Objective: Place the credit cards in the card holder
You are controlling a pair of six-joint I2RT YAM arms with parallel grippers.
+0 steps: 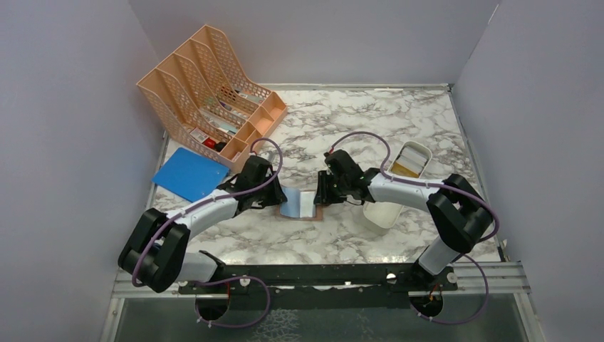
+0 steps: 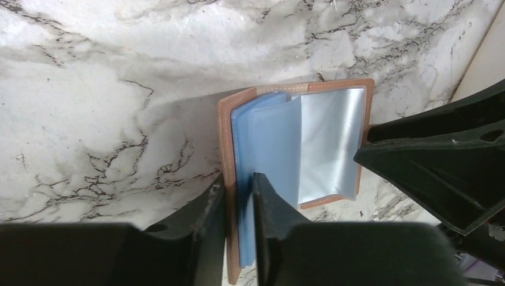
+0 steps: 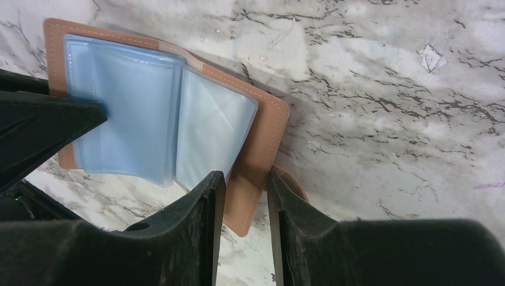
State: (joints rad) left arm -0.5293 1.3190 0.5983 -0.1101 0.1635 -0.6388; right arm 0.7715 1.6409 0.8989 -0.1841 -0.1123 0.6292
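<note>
The card holder [image 1: 303, 204] lies open on the marble table between my two grippers, tan cover down and light blue sleeves up. My left gripper [image 1: 274, 198] is shut on its left cover and blue sleeves, as the left wrist view shows [image 2: 239, 185]; the card holder [image 2: 309, 149] spreads out beyond the fingers. My right gripper [image 1: 322, 194] is part open around the right cover edge [image 3: 241, 182] of the card holder [image 3: 149, 119], next to the snap tab. A yellowish-gold credit card [image 1: 406, 168] lies in the white tray to the right.
The white oblong tray [image 1: 388, 210] stands partly under the right arm. A peach mesh file organiser [image 1: 206, 92] stands at the back left, with a blue flat folder [image 1: 189, 173] in front of it. Walls close in the table on three sides.
</note>
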